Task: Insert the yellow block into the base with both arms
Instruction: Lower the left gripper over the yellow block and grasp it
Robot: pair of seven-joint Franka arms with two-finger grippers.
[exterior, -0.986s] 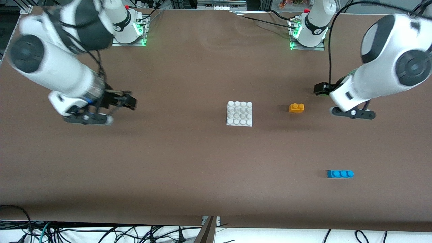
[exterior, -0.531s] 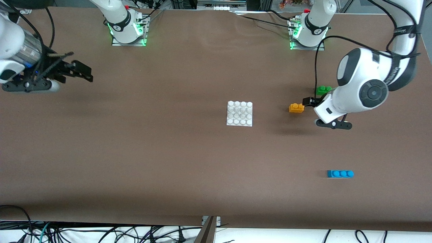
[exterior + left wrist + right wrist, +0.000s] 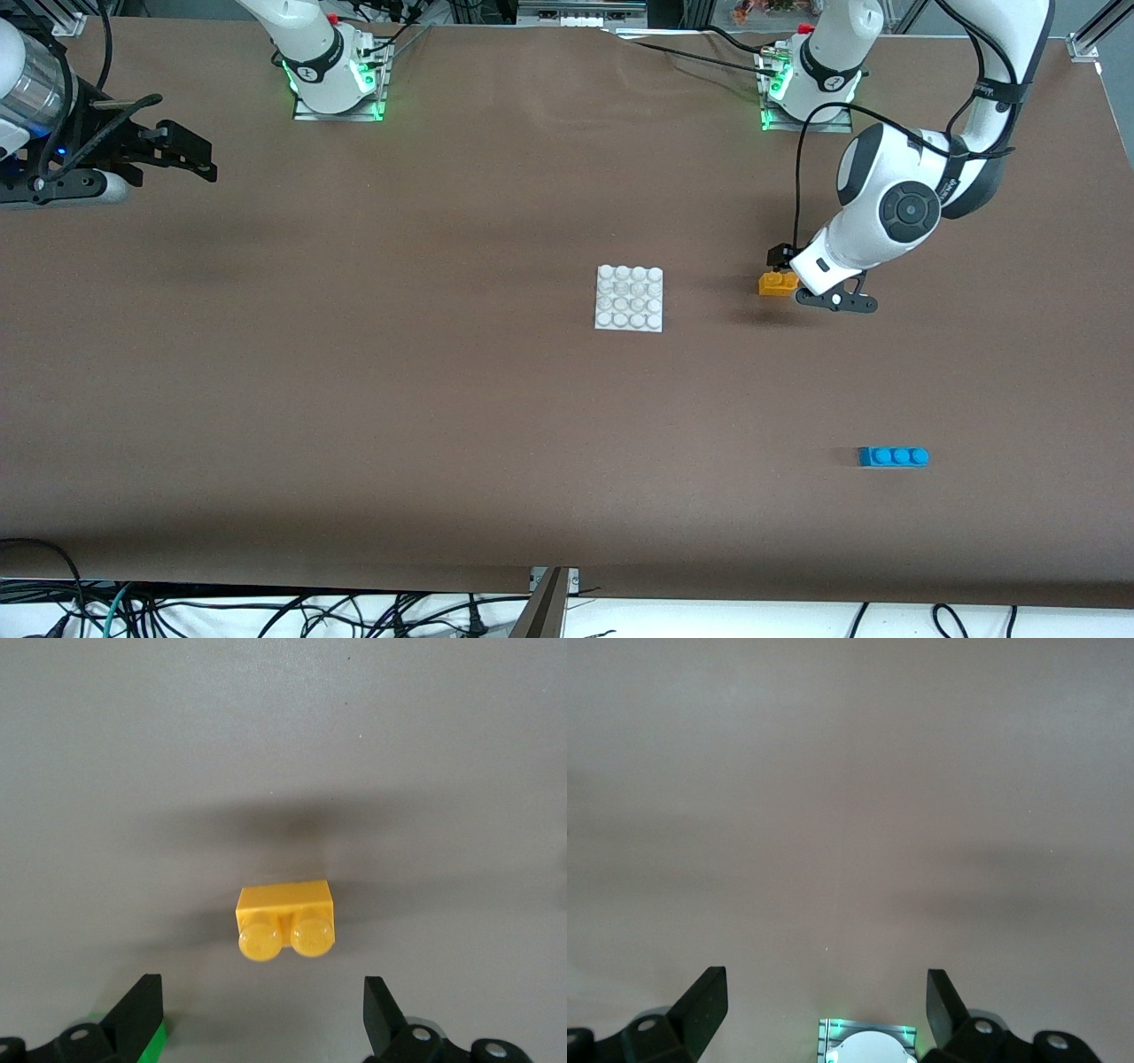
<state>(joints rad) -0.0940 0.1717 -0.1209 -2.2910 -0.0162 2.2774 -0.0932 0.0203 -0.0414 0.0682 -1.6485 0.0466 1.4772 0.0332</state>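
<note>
On the brown table (image 3: 443, 399), the yellow block (image 3: 778, 283) lies beside the white studded base (image 3: 630, 299), toward the left arm's end. The left gripper (image 3: 261, 1014) hangs over the block, jaws wide, empty. The right gripper (image 3: 827, 1005), also wide and empty, waits well apart from the base. A blue three-stud brick (image 3: 893, 456) lies nearer the front camera.

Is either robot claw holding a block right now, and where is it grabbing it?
No, nothing is held. The left claw hangs open over the yellow block, not touching it. The right claw is open over bare table.

Yellow-orange block (image 3: 778, 283); white studded base (image 3: 629, 299); blue brick (image 3: 893, 456).
</note>
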